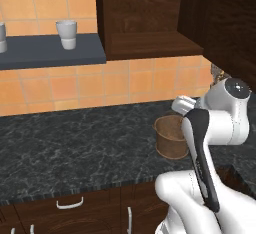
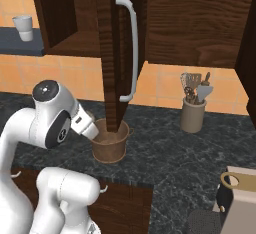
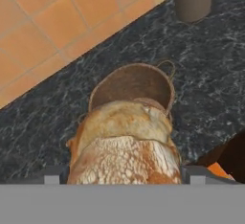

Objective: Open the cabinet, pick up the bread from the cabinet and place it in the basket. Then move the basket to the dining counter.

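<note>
Bread [image 3: 125, 144] sits gripped between the wide-spread fingers of the gripper [image 3: 123, 174], hanging just above the basket [image 3: 131, 86] on the black counter [image 1: 75, 143], below the open cabinet [image 2: 112, 53]. Its crust looks light and firm but crushable, so holding its sides gently seems best.
</note>
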